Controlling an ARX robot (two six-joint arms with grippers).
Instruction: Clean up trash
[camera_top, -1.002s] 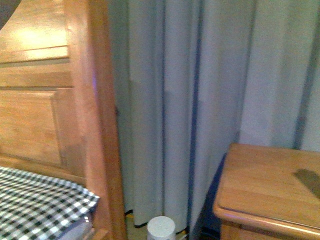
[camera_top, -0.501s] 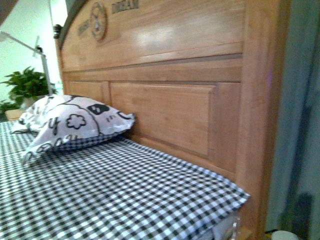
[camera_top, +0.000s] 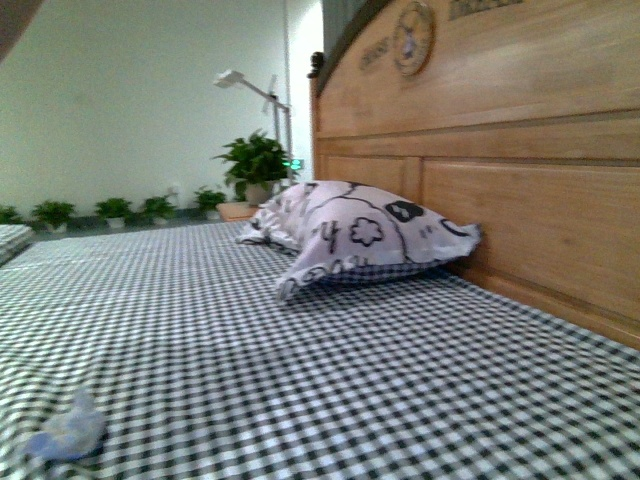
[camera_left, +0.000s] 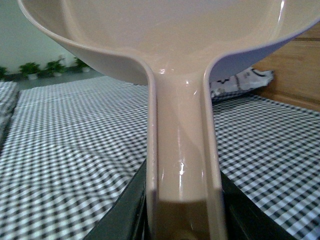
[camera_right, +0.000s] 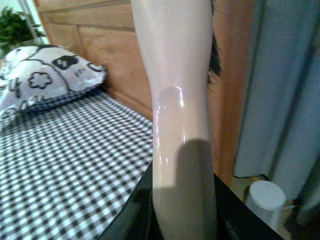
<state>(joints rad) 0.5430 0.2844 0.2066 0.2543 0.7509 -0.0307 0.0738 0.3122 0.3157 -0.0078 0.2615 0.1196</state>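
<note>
The checked surface (camera_top: 300, 380) runs from the headboard (camera_top: 520, 150) and pillow (camera_top: 360, 235) to the near edge. The left fingers (camera_left: 127, 215) clamp the dustpan (camera_left: 182, 150) by its handle, and the right fingers (camera_right: 135, 215) clamp the brush (camera_right: 175, 100) handle. The trash (camera_top: 68, 432), a small crumpled wad, lies alone on the near left of the surface. It looks featherlight and soft, so it is likely to skid or roll. Better to sweep it into the pan than pinch it.
</note>
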